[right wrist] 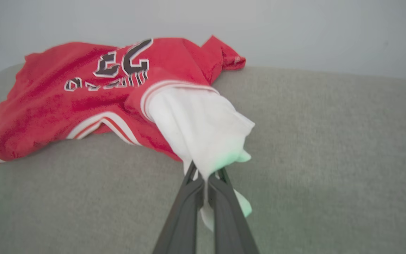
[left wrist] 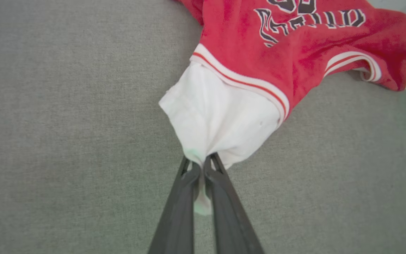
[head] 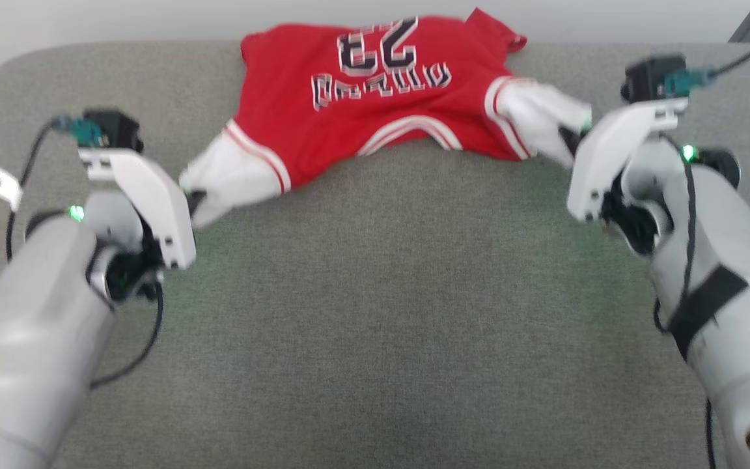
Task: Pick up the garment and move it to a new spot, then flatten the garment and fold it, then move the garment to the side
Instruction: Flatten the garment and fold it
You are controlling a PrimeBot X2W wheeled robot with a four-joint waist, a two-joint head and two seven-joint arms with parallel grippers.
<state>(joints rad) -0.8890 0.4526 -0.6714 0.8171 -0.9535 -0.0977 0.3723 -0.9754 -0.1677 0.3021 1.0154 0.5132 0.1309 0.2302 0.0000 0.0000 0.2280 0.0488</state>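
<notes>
The garment (head: 362,124), a red jersey with white sleeves and black lettering (head: 381,62), is seen at the upper centre of the head view. It is spread over the far part of the grey cloth-covered counter (head: 375,326), with its far hem close to the back edge. The white sleeve at the left of the frame (head: 232,179) is pinched by the left claw (head: 193,198). In the left wrist view its dark fingers are pressed together on a small tuck of white cloth. The sleeve at the right of the frame (head: 538,120) is gripped in the same way by the right claw (head: 570,140), closed tight on the cuff. The red body appears to rest on the counter and is wrinkled, with the striped collar bowed towards the upper part of the frame. The step in hand is judged to be the move to a new spot, or the start of the flattening, with the garment stretched between the two grips. For the next move, both claws would need to be drawn evenly and low, so that the body is laid down without bunching. The thin tucks could be lost if one side is pulled harder than the other.
</notes>
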